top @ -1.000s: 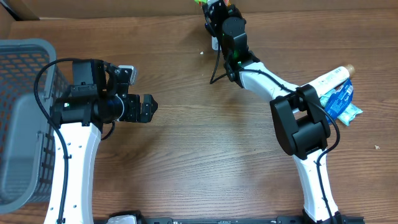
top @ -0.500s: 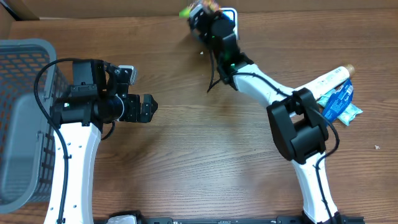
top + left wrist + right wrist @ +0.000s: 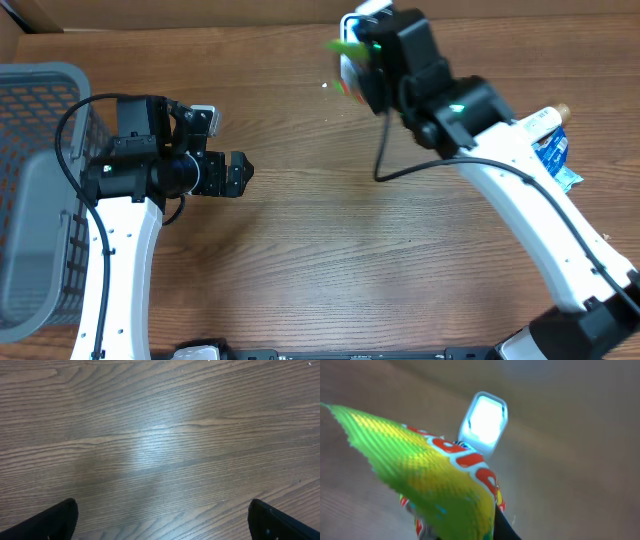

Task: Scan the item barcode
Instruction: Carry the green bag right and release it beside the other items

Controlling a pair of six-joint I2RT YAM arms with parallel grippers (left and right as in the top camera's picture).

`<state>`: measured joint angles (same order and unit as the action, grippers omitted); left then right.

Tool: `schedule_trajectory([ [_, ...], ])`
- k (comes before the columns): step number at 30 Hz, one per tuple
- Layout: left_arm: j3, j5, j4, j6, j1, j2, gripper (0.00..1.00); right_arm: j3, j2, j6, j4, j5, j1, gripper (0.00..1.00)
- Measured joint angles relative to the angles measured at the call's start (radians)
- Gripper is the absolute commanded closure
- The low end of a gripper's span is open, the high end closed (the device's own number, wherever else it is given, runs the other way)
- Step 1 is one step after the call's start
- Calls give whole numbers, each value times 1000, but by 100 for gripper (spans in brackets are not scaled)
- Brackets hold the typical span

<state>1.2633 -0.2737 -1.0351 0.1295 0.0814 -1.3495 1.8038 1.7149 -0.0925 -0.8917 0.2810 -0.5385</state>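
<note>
We are seeing the right end effector [image 3: 362, 62] swinging up and round from where it was reaching a second ago, carrying the snack packet [image 3: 427, 472] pinched in its closed jaws. The packet is now hanging just in front of the scanner [image 3: 485, 419], whose rounded window is glowing white-blue, so we are judging the barcode pass as over. The packet is looking like crinkly glossy foil, green and yellow with red lettering and a sawtooth edge. The left end effector [image 3: 161, 515] is hovering spread wide and empty over the grained wooden counter [image 3: 160, 435]

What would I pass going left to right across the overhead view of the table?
Gray basket → left gripper → green packet → blue packet.
</note>
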Motion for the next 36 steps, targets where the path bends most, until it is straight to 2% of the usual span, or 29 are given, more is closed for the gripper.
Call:
schedule_trajectory([
  [6,0,0,0,0,0,0,1,-24,60,343,-395,-85,174,96],
  [13,0,0,0,0,0,0,0,-33,116,571,-509,-114,492,96],
  [20,0,0,0,0,0,0,1,-85,116,704,-445,-239,819,95],
  [21,0,0,0,0,0,0,0,-103,116,715,-431,-255,855,91],
  [24,0,0,0,0,0,0,0,-157,116,734,-386,-303,927,44],
  [26,0,0,0,0,0,0,0,-187,116,741,-370,-330,962,27],
  [29,0,0,0,0,0,0,0,-197,116,728,-370,-370,983,21],
  [32,0,0,0,0,0,0,1,-195,116,694,-379,-476,983,27],
  [36,0,0,0,0,0,0,0,-126,116,633,-485,-600,983,30],
])
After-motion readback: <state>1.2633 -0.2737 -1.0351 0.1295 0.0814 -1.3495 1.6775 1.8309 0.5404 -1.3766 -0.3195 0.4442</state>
